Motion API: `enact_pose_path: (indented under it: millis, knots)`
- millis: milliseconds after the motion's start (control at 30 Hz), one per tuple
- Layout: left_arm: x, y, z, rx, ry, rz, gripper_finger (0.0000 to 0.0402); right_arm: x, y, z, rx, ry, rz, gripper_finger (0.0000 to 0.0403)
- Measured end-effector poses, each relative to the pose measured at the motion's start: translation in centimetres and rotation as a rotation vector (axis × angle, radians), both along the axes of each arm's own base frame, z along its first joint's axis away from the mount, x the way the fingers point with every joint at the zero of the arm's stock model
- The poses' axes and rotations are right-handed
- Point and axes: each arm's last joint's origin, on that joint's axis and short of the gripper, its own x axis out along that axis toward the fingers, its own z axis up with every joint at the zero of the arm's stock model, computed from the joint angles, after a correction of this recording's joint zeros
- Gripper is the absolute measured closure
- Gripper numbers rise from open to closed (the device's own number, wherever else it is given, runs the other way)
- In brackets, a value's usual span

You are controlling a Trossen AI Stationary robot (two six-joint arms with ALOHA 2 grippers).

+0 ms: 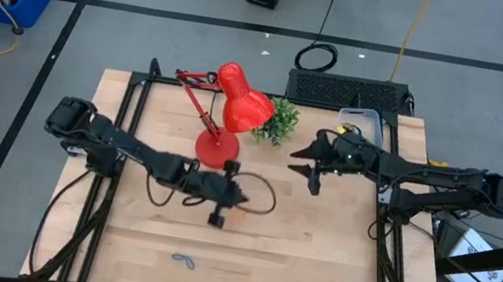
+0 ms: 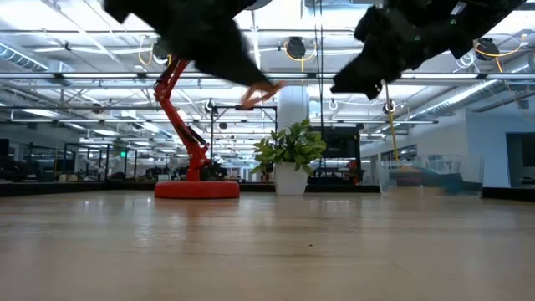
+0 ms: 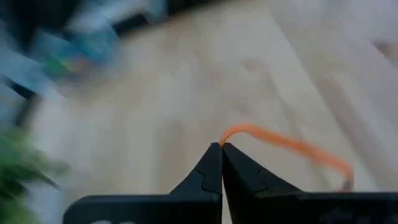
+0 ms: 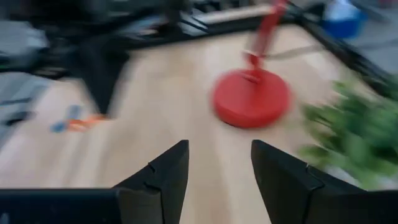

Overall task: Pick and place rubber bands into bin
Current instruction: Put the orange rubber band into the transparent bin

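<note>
My left gripper [image 1: 240, 202] is over the middle of the table, in front of the red lamp's base. It is shut on an orange-red rubber band [image 3: 286, 146], which also shows in the low view [image 2: 261, 92], well above the tabletop. My right gripper [image 1: 314, 167] is open and empty, raised over the table right of the plant; its fingers stand apart in the right wrist view [image 4: 217, 165]. A bluish-grey rubber band [image 1: 184, 260] lies flat on the table near the front edge. The clear bin [image 1: 361, 121] stands at the table's far right, behind my right gripper. My left gripper pinches the orange-red band at one end of its loop [image 3: 225, 138], between the free ends of its two shut fingers. The rest of the band trails slack off to one side [image 3: 336, 165]. The band is lifted clear of the table.
A red desk lamp has its base [image 1: 215, 148] at the table's far middle and its shade [image 1: 242, 104] beyond it. A small potted plant [image 1: 280, 120] stands beside the lamp. A black cable loop [image 1: 263, 199] hangs by my left wrist. There is bare wood toward the front and right.
</note>
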Motion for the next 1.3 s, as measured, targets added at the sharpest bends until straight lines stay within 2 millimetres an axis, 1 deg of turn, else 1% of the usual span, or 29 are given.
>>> enact_pose_path:
  millis: [67, 233, 367, 467, 567, 667, 767, 833, 967, 1033, 1167, 1300]
  knots:
    - [0.5, 0.9, 0.6, 0.056, -0.071, -0.003, 0.0393, 0.2, 0.4, 0.4, 0.01, -0.044, 0.064, 0.0236]
    - [1.3, 2.8, 1.7, 0.141, -0.187, 0.002, 0.0397, 0.6, 1.6, 0.9, -0.001, -0.101, 0.117, 0.0238]
    - [1.6, 3.8, 2.2, 0.141, -0.236, 0.035, 0.0391, 0.7, 2.5, 1.0, -0.005, -0.114, 0.156, 0.0239]
    - [1.6, 4.2, 2.2, 0.159, -0.232, 0.037, 0.039, 0.8, 3.0, 1.0, -0.002, -0.113, 0.179, 0.0239]
    - [1.6, 4.3, 2.2, 0.158, -0.237, 0.039, 0.0397, 1.4, 3.5, 0.6, -0.002, -0.116, 0.197, 0.024]
    - [1.7, 4.3, 2.3, 0.164, -0.248, 0.037, 0.0391, 2.5, 3.7, 0.2, -0.007, -0.151, 0.211, 0.0244]
    - [1.7, 4.3, 2.4, 0.167, -0.252, 0.035, 0.0389, 3.6, 3.8, -0.8, -0.008, -0.158, 0.217, 0.0247]
    - [1.7, 4.2, 2.3, 0.166, -0.249, 0.033, 0.0395, 4.1, 3.7, -1.3, -0.008, -0.161, 0.217, 0.0248]
    - [1.6, 4.1, 2.2, 0.163, -0.239, 0.033, 0.0392, 4.7, 3.7, -2.1, -0.001, -0.148, 0.215, 0.0248]
    - [1.6, 4.1, 2.2, 0.165, -0.241, 0.035, 0.0389, 4.9, 3.7, -2.4, 0.034, -0.147, 0.203, 0.0248]
    - [1.6, 4.3, 2.3, 0.175, -0.241, 0.059, 0.0397, 5.4, 3.7, -2.7, 0.089, -0.157, 0.187, 0.025]
    - [1.6, 4.3, 2.3, 0.178, -0.241, 0.066, 0.0389, 5.6, 3.7, -3.3, 0.098, -0.135, 0.184, 0.0266]
